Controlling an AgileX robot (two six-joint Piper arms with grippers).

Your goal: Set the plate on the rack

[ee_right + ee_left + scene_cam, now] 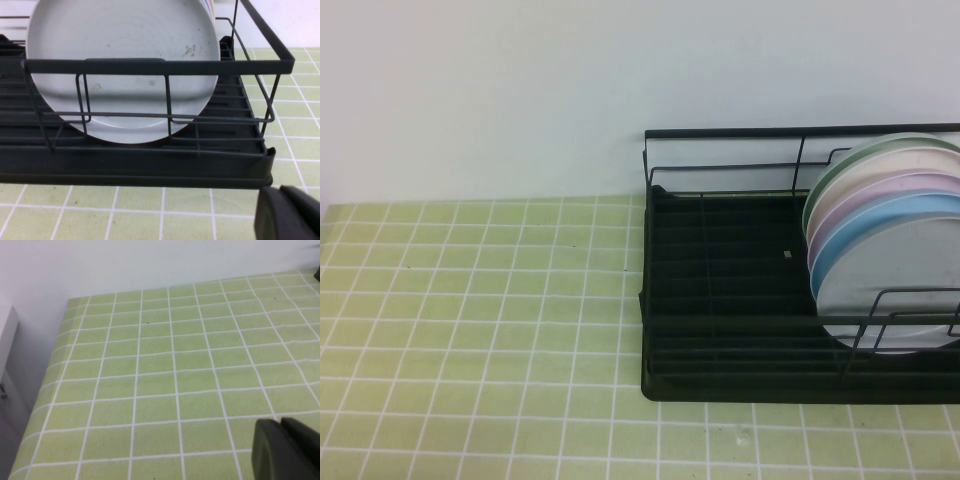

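On the right of the tiled table (470, 300), the grey plate (890, 290) already stands on edge in the black dish rack (720, 300), nearest of the other plates (880, 190), so we judge nothing left, with our left gripper (281, 432) over bare tiles at the left and our right gripper (281, 197) just near of the rack, both clenched empty.

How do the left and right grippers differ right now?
The left gripper hangs over the green tiled table, away from the rack; the right gripper sits close before the rack. The left gripper faces the wall; the right gripper faces the gray plate. Both are shut, holding nothing.
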